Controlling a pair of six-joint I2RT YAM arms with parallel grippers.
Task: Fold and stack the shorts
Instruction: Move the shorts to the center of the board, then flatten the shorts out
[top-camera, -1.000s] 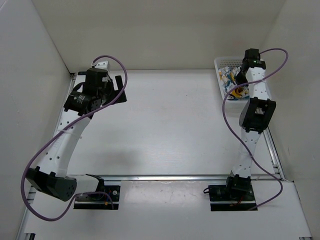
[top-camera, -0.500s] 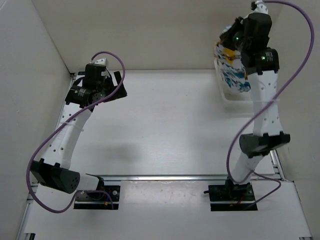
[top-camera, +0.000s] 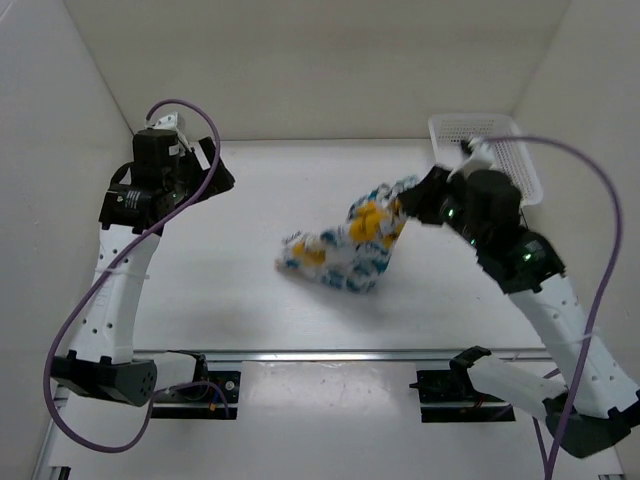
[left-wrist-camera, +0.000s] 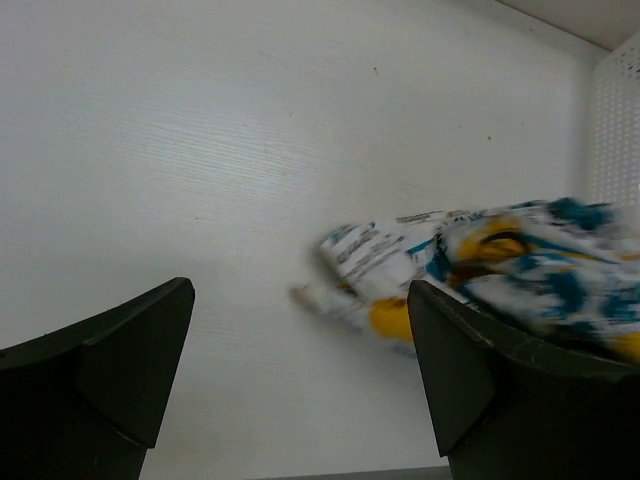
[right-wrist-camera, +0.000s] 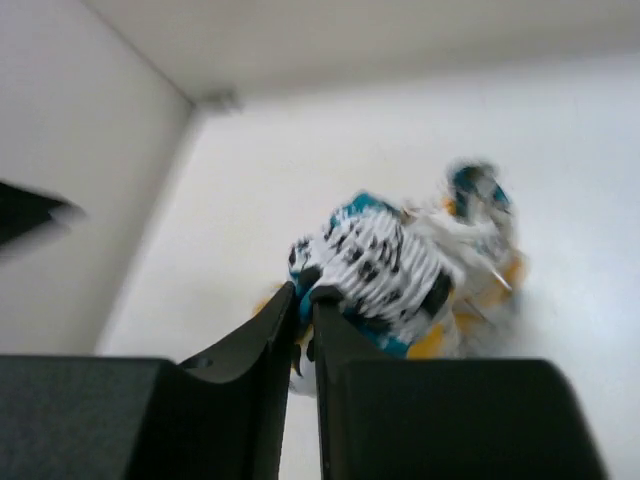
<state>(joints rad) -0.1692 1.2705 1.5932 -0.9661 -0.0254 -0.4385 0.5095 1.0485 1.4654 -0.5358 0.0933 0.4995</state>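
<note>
The shorts (top-camera: 345, 255), white with teal, yellow and black print, hang in a crumpled bunch from my right gripper (top-camera: 410, 205) down onto the middle of the table. In the right wrist view the narrow jaws of the right gripper (right-wrist-camera: 305, 293) pinch an edge of the shorts (right-wrist-camera: 400, 265). My left gripper (top-camera: 222, 178) stands wide open at the far left, apart from the cloth. In the left wrist view the shorts (left-wrist-camera: 480, 260) lie blurred beyond the left gripper (left-wrist-camera: 300, 288), partly behind its right finger (left-wrist-camera: 480, 370).
A white mesh basket (top-camera: 485, 150) stands at the back right corner, and its wall (left-wrist-camera: 615, 130) shows in the left wrist view. White walls enclose the table on three sides. A metal rail (top-camera: 330, 353) runs along the near edge by the arm bases.
My right arm lifted the shorts out of the basket and swung them left and down to the table's middle. The left arm drew back slightly toward the far left corner, still open.
</note>
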